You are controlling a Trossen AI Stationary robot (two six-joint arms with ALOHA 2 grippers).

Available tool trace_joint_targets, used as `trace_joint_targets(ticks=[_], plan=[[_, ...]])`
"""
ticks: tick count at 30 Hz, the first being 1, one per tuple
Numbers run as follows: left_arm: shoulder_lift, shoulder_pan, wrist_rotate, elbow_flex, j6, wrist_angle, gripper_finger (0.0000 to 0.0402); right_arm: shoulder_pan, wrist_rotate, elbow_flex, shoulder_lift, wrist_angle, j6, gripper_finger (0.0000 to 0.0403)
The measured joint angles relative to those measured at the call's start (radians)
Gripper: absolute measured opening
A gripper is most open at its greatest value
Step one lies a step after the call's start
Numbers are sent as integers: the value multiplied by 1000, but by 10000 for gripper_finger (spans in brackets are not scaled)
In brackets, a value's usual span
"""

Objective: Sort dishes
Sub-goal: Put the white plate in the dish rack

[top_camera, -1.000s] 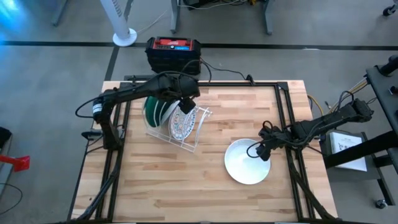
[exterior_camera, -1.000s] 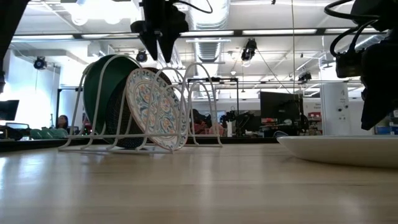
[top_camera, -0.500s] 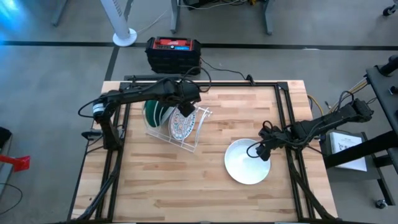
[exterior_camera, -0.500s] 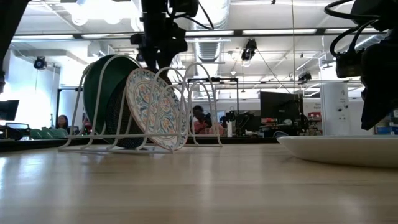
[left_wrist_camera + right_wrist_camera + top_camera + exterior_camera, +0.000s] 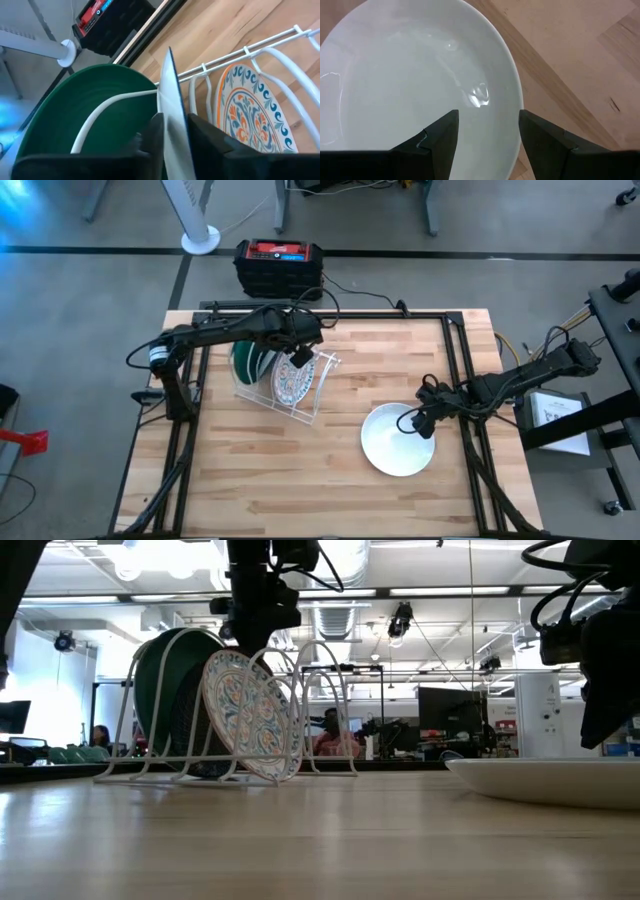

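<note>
Since a second ago the left gripper [image 5: 172, 137] has dropped onto the rack [image 5: 318, 385] at the table's [image 5: 300, 480] ten o'clock and clamped a dark plate's [image 5: 172, 120] rim. The right gripper [image 5: 487, 132] hangs apart over the white plate [image 5: 398, 442] at four o'clock. No writing is legible.

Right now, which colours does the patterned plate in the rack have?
The patterned plate is white with orange and blue floral motifs, seen best in the left wrist view.

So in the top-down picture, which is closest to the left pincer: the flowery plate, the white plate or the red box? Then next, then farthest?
From the left pincer:
1. Flowery plate, in the rack just beside it.
2. Red box, on the floor behind the table.
3. White plate, flat under the right pincer.
</note>
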Motion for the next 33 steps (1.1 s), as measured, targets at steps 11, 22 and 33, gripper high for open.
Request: trace_joint_targets(ticks=[11, 22, 33], plan=[[-2, 9, -1, 3, 14, -3, 7, 0, 0, 0, 0, 0, 0, 199], [-2, 22, -9, 2, -13, -12, 4, 0, 0, 0, 0, 0, 0, 199], [-1, 26, -19, 2, -24, -24, 32, 0, 0, 0, 0, 0, -1, 199]])
